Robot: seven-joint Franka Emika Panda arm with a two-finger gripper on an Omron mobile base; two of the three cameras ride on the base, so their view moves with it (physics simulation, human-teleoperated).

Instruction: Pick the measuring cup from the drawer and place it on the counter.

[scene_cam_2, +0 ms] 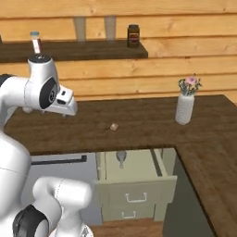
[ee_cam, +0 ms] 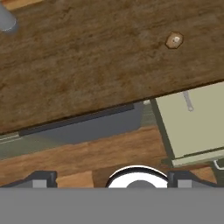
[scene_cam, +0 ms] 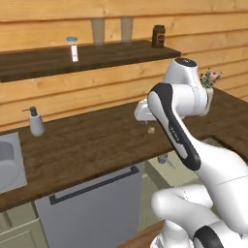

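While counter (scene_cam_2: 139,122) hides measuring cup (scene_cam_2: 121,157) bowl | gripper (ee_cam: 107,180) spread, empty

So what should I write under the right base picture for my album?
Measuring cup waits in the open drawer below the counter while the gripper hangs above.

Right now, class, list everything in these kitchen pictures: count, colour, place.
small grey metal measuring cup: one, in the open drawer.
pale grey-green drawer: one, pulled open below the counter.
dark brown wood-grain counter: one, along the wall.
small tan lump: one, on the counter.
white vase with pink flowers: one, counter's right.
grey soap dispenser: one, beside the sink.
steel sink: one, counter's left.
dark jar: one, wall shelf.
clear glasses: two, wall shelf.
white bottle: one, wall shelf.
grey panel with dark handle: one, under the counter.
end effector: one, dark fingertips apart, above the counter's edge.
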